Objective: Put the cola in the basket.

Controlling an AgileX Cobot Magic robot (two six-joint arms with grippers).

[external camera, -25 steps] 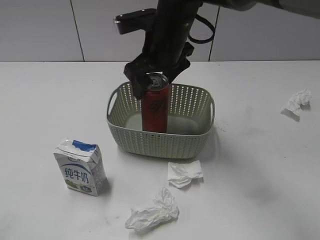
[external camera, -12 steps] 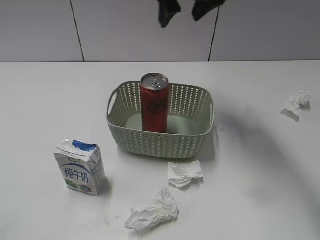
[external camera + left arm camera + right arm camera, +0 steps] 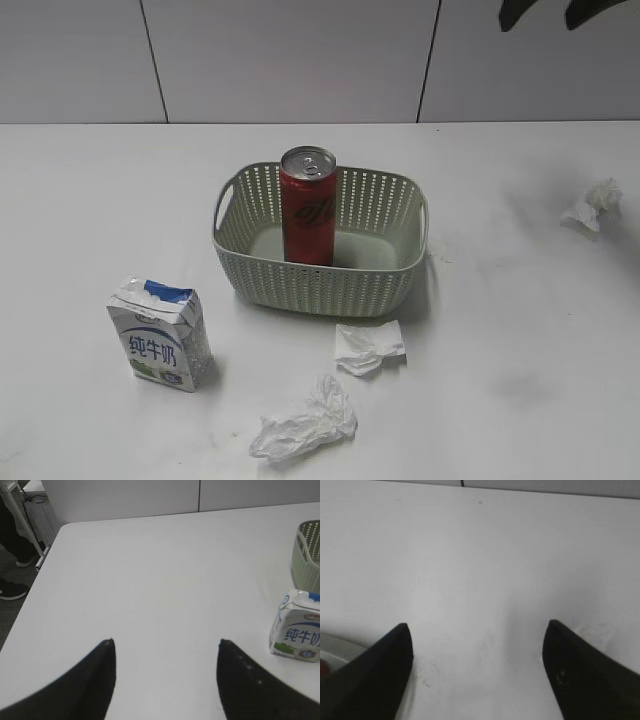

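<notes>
The cola [image 3: 309, 205], a tall red can with a silver top, stands upright inside the pale green basket [image 3: 330, 285] in the middle of the table. My right gripper [image 3: 545, 12] is open and empty, high up at the top right edge of the exterior view, well clear of the can. In the right wrist view its fingers [image 3: 477, 627] spread wide over bare table, with a sliver of the basket's rim [image 3: 335, 647] at lower left. My left gripper [image 3: 165, 642] is open and empty over bare table; the basket's corner [image 3: 306, 555] shows at the right edge.
A white-and-blue milk carton [image 3: 160, 333] stands front left of the basket and also shows in the left wrist view [image 3: 297, 632]. Crumpled tissues lie in front of the basket [image 3: 368, 347], nearer the front edge [image 3: 305, 422], and at far right [image 3: 593, 205].
My right gripper rose away up and to the right, nearly leaving the exterior view. The cola stays standing in the basket.
</notes>
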